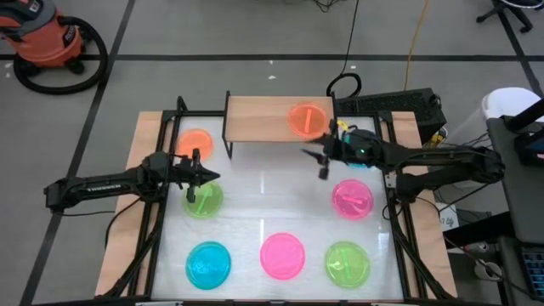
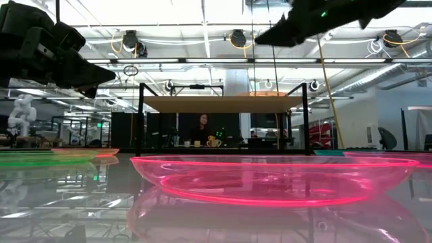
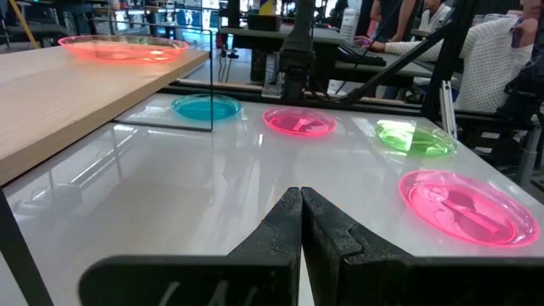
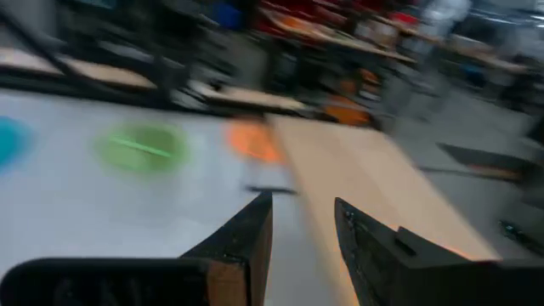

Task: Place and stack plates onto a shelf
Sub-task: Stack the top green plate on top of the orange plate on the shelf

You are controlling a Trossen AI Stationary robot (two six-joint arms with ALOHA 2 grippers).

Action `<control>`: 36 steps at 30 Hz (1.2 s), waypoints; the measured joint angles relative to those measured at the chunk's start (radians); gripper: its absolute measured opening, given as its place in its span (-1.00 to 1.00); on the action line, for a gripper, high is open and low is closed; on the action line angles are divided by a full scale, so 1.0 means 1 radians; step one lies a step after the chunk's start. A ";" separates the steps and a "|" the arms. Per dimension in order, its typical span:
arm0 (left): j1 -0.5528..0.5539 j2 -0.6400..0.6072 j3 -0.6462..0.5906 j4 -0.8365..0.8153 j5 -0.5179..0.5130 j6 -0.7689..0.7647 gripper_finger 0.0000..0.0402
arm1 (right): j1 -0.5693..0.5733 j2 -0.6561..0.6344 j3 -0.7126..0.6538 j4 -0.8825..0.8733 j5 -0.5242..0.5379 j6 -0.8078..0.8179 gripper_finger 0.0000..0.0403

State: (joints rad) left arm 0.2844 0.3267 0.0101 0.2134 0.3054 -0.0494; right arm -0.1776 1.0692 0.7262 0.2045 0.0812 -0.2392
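Observation:
The shelf (image 1: pixel 263 119) stands at the table's far side with one orange plate (image 1: pixel 307 119) on its right half. A second orange plate (image 1: pixel 195 143) lies on the table left of the shelf, and a green plate (image 1: pixel 202 201) lies just nearer. My left gripper (image 1: pixel 209 177) (image 3: pixel 301 208) is shut and empty, hovering over the far edge of that green plate. My right gripper (image 1: pixel 316 163) (image 4: pixel 302 217) is open and empty. It hangs in the air in front of the shelf's right end, above the table (image 2: pixel 283 30).
A blue plate (image 1: pixel 361 160) shows partly under my right arm, with a pink plate (image 1: pixel 352 199) nearer. Along the near edge lie a blue (image 1: pixel 208 263), a pink (image 1: pixel 282 255) and a green plate (image 1: pixel 347 262). The table's middle (image 1: pixel 272 200) is bare.

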 joint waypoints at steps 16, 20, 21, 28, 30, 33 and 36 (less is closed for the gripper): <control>0.000 0.000 0.000 0.000 0.000 0.000 -0.96 | 0.286 -0.162 -0.348 0.363 -0.029 0.105 -0.43; 0.000 0.000 0.000 0.000 0.000 0.000 -0.96 | 0.298 -0.161 -0.462 0.544 -0.027 0.124 -0.43; 0.000 0.000 0.000 0.000 0.000 -0.001 -0.96 | 0.298 -0.161 -0.488 0.585 -0.027 0.130 -0.43; 0.000 0.000 0.000 0.097 0.000 -0.029 -0.96 | 0.298 -0.162 -0.611 0.842 -0.022 0.144 -0.43; 0.000 0.000 0.000 0.120 0.000 -0.060 -0.96 | 0.298 -0.162 -0.613 0.868 -0.022 0.141 -0.43; 0.000 0.000 0.000 0.158 0.000 -0.088 -0.96 | 0.298 -0.162 -0.613 0.883 -0.024 0.140 -0.43; 0.000 0.000 0.000 0.226 0.000 -0.083 -0.96 | 0.298 -0.162 -0.613 0.879 -0.025 0.141 -0.43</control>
State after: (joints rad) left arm 0.2848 0.3271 0.0101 0.4392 0.3054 -0.1321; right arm 0.1200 0.9077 0.1127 1.0831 0.0563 -0.0982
